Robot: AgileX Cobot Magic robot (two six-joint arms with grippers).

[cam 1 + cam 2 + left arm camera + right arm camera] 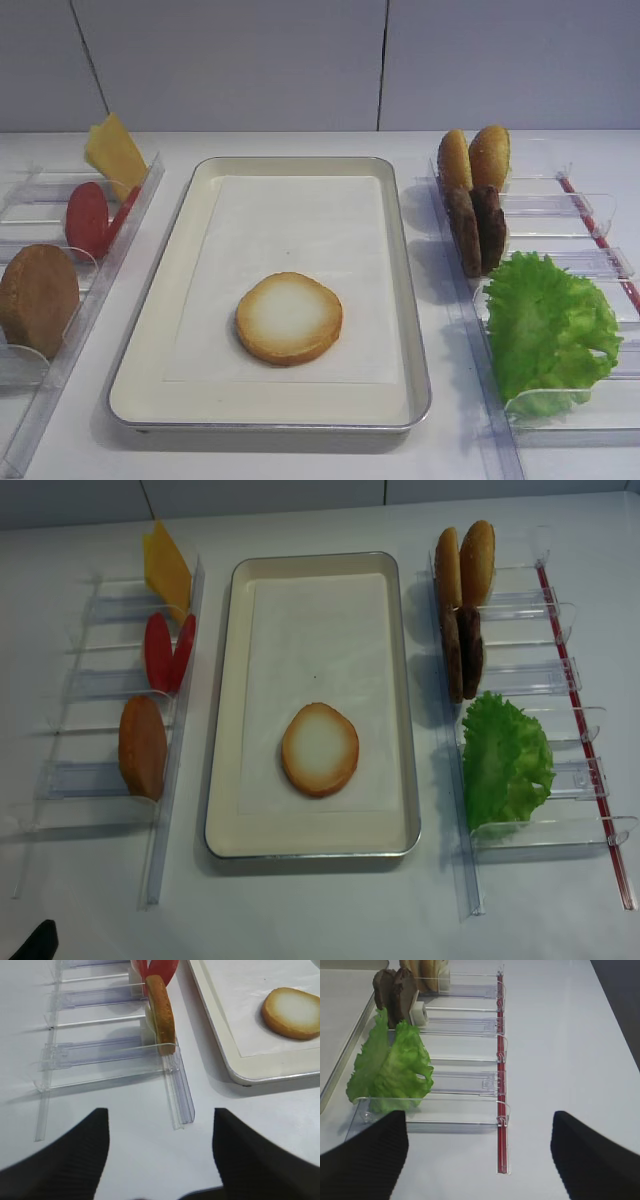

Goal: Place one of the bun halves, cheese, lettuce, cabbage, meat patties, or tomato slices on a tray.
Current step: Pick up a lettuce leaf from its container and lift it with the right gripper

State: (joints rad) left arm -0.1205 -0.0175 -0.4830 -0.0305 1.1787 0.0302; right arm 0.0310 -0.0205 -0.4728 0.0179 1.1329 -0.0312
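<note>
A bun half (289,318) lies cut face up on the tray (300,410) near its front. The left holder carries cheese (113,155), tomato slices (88,218) and another bun half (38,298) on edge. On the right stand two bun halves (475,158), the meat patties (476,228) and the lettuce (548,325). No cabbage is in view. My left gripper (160,1155) is open and empty over bare table in front of the left holder. My right gripper (480,1160) is open and empty just in front of the lettuce (390,1067).
Clear plastic holders (100,780) flank the tray on both sides, each with several slots. A red strip (502,1110) runs along the outer edge of the right holder. A grey wall (300,60) stands behind the white table.
</note>
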